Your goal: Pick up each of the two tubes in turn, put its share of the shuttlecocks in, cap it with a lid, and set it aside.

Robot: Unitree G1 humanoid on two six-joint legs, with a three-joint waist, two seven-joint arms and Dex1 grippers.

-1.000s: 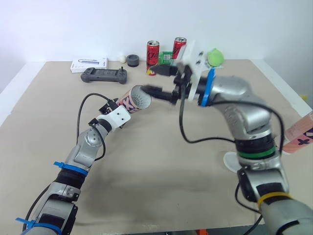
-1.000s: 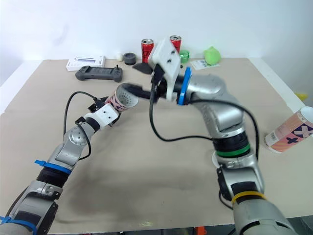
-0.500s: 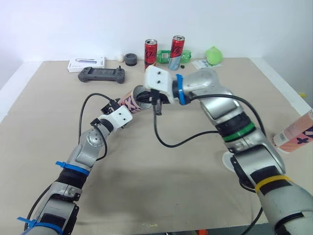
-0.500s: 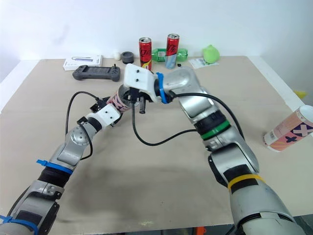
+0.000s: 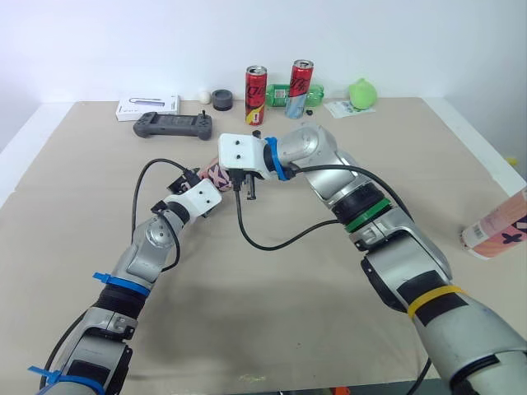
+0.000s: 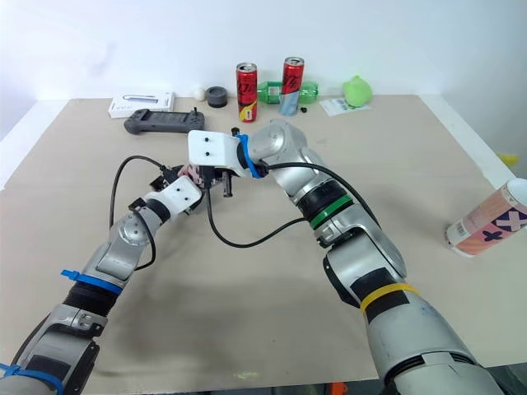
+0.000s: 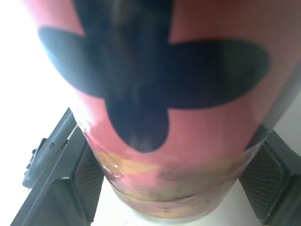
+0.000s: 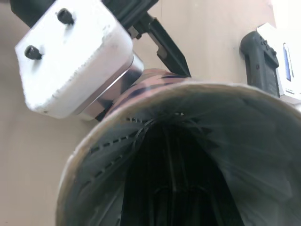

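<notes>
Shuttlecock tube (image 7: 155,94), clamped in the left gripper (image 7: 178,188), looks mid-filling; the right gripper (image 5: 231,171) at its mouth, grip unreadable, should next back straight out.

held tube (image 5: 215,174) mostly hidden, second tube (image 5: 497,235) cropped

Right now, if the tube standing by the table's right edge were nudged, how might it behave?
Standing on its end, the tube would likely tip over. Close to the table edge, it might drop off. It looks like card, so probably light.
</notes>
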